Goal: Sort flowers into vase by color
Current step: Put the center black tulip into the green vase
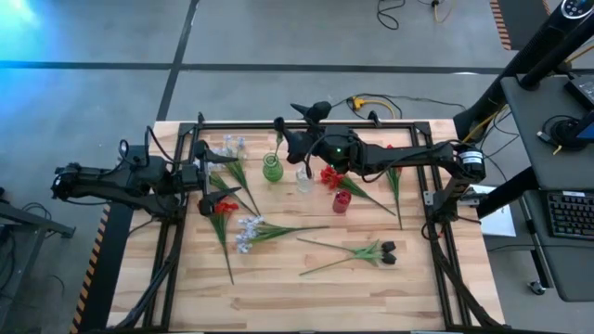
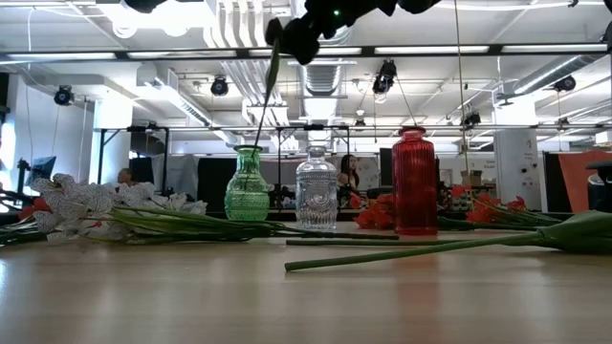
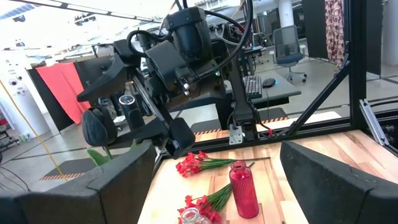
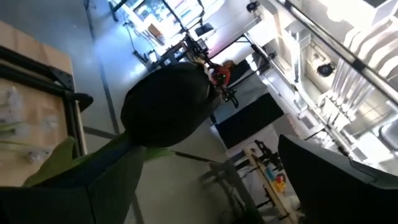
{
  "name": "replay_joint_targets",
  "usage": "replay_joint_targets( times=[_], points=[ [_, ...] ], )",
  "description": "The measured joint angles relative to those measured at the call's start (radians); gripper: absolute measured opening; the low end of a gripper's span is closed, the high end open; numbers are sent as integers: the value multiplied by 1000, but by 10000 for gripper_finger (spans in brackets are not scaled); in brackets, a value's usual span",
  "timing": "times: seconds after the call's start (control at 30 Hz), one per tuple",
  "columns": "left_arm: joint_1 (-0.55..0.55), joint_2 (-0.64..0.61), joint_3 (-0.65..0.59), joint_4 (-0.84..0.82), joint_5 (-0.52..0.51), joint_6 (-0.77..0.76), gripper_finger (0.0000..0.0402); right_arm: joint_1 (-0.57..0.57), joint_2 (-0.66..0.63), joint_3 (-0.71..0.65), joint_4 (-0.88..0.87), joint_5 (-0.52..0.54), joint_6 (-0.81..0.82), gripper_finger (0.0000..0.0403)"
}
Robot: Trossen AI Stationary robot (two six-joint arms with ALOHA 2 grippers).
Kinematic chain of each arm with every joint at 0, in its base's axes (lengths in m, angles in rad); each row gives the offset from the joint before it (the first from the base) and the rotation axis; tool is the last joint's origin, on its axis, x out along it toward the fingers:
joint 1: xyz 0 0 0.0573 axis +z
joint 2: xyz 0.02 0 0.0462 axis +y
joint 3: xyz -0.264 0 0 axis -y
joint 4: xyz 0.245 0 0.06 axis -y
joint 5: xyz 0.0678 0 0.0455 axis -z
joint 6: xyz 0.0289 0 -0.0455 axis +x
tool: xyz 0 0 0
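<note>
Three vases stand in a row mid-table: green [image 1: 271, 169], clear [image 1: 303, 181], red [image 1: 342, 202]. A dark-bud flower [image 4: 165, 109] stands with its stem [image 2: 263, 100] in the green vase, leaning. My right gripper [image 1: 295, 127] is open above that vase, one finger on either side of the bud. My left gripper [image 1: 212, 186] is open and empty at the left, above a red spray [image 1: 223, 209]. Blue-white sprays [image 1: 247, 232] and a dark-bud spray [image 1: 382, 250] lie on the table. My right gripper's fingers stand apart around the dark-bud flower. Its green leaf [image 4: 59, 163] passes behind one finger [image 4: 106, 186], and I cannot tell whether they touch.
More red sprays [image 1: 329, 174] lie beside the clear and red vases and toward the right [image 1: 394, 181]. Another blue-white spray [image 1: 230, 147] lies at the far left. A black frame [image 1: 436, 199] borders the table. The near strip of the table is bare wood.
</note>
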Motion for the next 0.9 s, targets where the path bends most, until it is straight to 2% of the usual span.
replay_joint_targets(
  times=[0.9],
  points=[
    [0, 0, 0, 0, 0, -5, 327, -14, 0, 0, -62, -8, 535, 359]
  ],
)
